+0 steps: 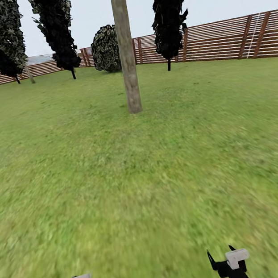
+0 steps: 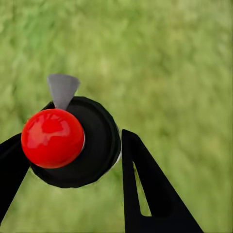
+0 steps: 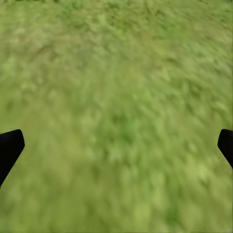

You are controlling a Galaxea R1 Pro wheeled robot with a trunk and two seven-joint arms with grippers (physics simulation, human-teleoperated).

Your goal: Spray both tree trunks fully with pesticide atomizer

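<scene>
Fenced garden, wide green lawn [image 1: 119, 183], brown slat fence [image 1: 231, 40], bare tree trunk [image 1: 129, 68], dark columnar trees [image 1: 54, 26]
</scene>
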